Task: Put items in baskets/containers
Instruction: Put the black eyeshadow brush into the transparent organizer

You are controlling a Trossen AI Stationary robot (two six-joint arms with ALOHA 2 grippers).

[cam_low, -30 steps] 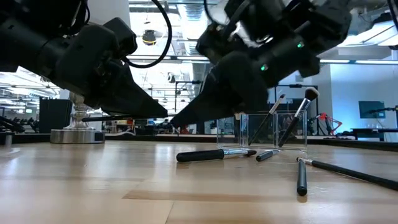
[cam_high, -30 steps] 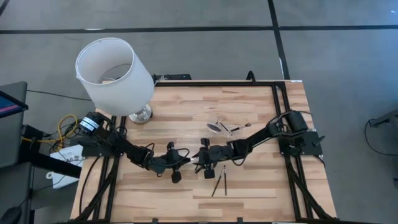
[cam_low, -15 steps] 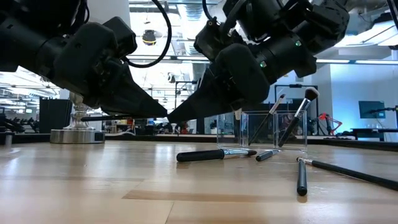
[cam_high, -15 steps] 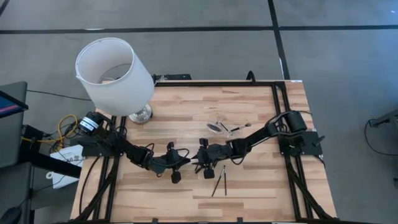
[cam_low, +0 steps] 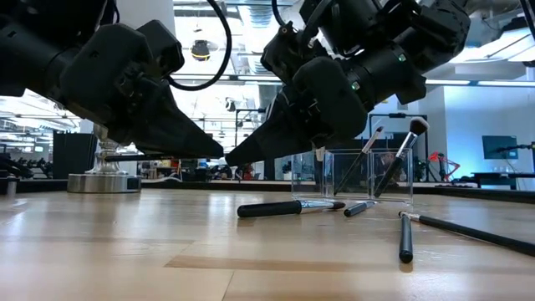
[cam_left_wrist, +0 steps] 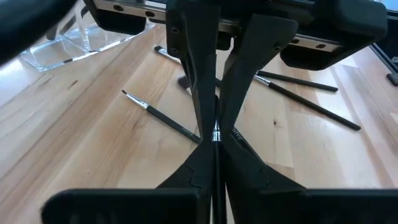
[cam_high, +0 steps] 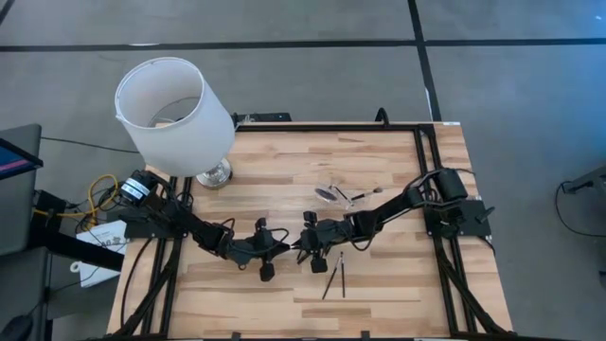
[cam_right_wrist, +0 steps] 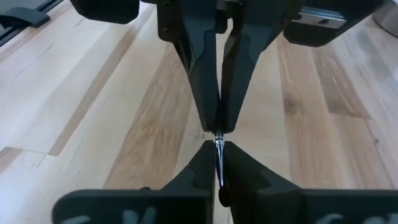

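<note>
Brush (cam_right_wrist: 218, 149) sits pinched between my left hand (cam_high: 281, 242) and right hand (cam_high: 296, 242), tip to tip mid-bench, its length running hand to hand, clear tray (cam_high: 333, 195) nearer my right arm.

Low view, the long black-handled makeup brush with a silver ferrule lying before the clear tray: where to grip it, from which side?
Take the long black-handled makeup brush at mid-handle, from straight above, jaws across its length. It lies flat on the wooden table, leaving no room underneath. Its ferrule end lies near a shorter black brush and the clear plastic tray; avoid that end.
</note>
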